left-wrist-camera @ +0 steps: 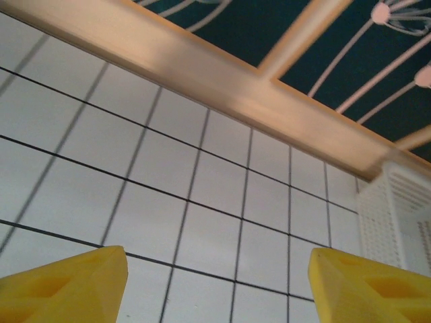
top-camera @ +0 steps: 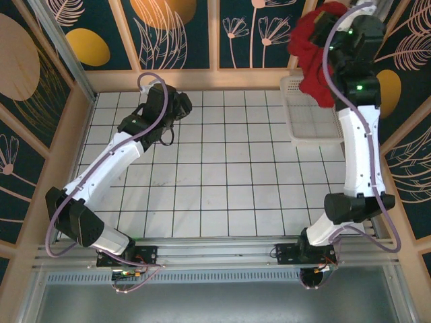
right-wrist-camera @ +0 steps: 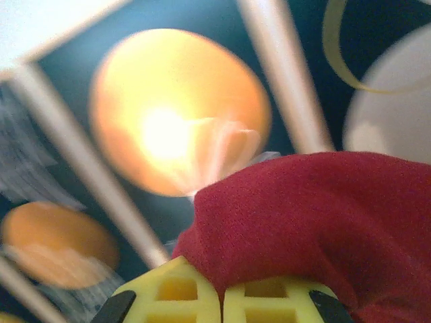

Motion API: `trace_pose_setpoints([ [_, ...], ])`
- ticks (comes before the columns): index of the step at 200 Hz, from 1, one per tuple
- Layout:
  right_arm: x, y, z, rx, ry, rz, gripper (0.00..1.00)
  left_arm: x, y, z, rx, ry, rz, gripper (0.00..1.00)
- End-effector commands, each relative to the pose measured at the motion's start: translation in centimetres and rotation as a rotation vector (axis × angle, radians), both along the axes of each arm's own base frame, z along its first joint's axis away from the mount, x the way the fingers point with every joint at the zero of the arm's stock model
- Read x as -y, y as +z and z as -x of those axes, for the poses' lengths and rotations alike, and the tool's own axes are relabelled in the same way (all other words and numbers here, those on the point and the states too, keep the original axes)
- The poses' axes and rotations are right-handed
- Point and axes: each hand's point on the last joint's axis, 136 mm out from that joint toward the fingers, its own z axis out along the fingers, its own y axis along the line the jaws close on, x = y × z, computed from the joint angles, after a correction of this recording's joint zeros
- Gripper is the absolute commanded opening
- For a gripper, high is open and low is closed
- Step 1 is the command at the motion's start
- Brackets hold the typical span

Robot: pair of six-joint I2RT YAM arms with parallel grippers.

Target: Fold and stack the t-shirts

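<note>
Bench, white w/ a black grid, is lying under both hands and taking up most of the top view. In the L wrist view its tiles are running below and ahead of the L hand. Dark patterned wall panels in wood frames are standing round it.

White mesh basket is sitting on the bench's far R part, below the R hand and well off to the R of the L hand. One corner of it is showing at the R edge of the L wrist view.

T-shirt, deep red, is hanging bunched from the R hand, up in the air over the basket's far end, w/ its lower folds dangling toward the basket. In the R wrist view the cloth is bulging right at the fingertips, above and to the R of them.

R hand is pinching closed on the t-shirt, w/ its yellow fingers pressing together.

L hand is hovering over the bench's far L-centre tiles, well apart from the t-shirt. Its yellow fingers are standing wide apart, w/ just bare tiles betw. them.
</note>
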Motion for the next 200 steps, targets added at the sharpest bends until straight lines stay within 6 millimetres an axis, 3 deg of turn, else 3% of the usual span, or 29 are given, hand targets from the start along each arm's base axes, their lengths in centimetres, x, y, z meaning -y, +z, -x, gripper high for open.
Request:
trace_pose_setpoints([
  [1,-4.8,2.7,2.9,0.081,0.097,0.048,0.0,-3.9,2.3,0.7,0.042,0.158,-0.079,0.72],
  [10,-7.1,1.3,2.7,0.038,0.135,0.041,0.0,-5.0,3.0,1.3,0.056,0.204,-0.093,0.73],
  [18,-9.5,-1.2,2.2,-0.025,0.181,0.04,0.0,-6.0,3.6,1.8,0.066,0.241,-0.106,0.76],
  [27,-12.3,-4.6,1.6,-0.11,0.231,0.03,0.0,-7.2,4.4,2.6,0.083,0.283,-0.116,0.78],
  [45,-19.4,-13.4,1.4,-0.298,0.373,0.061,0.0,-9.2,5.8,4.2,0.113,0.344,-0.14,0.79],
  [62,-26.4,-21.7,2.9,-0.48,0.569,0.137,0.43,-10.6,6.4,5.8,0.128,0.369,-0.159,0.8],
  [73,-28.4,-25.3,4.0,-0.567,0.617,0.169,0.6,-11.0,6.1,6.6,0.115,0.366,-0.17,0.81],
  [88,-28.1,-28.3,5.4,-0.605,0.615,0.149,0.73,-11.0,4.5,7.5,0.07,0.336,-0.176,0.8],
  [103,-25.5,-31.6,6.1,-0.664,0.571,0.08,0.77,-10.6,2.1,8.1,0.012,0.29,-0.165,0.77],
  [125,-22.0,-37.7,8.0,-0.789,0.507,0.088,0.7,-9.6,-2.6,8.9,-0.114,0.225,-0.128,0.74],
  [160,-19.3,-46.7,13.3,-0.997,0.456,0.197,0.55,-7.9,-10.6,9.9,-0.318,0.139,-0.016,0.67],
  [173,-19.2,-48.5,15.4,-1.038,0.465,0.233,0.54,-7.6,-12.9,10.2,-0.368,0.129,0.001,0.66],
  [200,-20.8,-49.7,19.8,-1.062,0.542,0.308,0.55,-7.3,-16.3,10.3,-0.443,0.111,0.074,0.61],
])
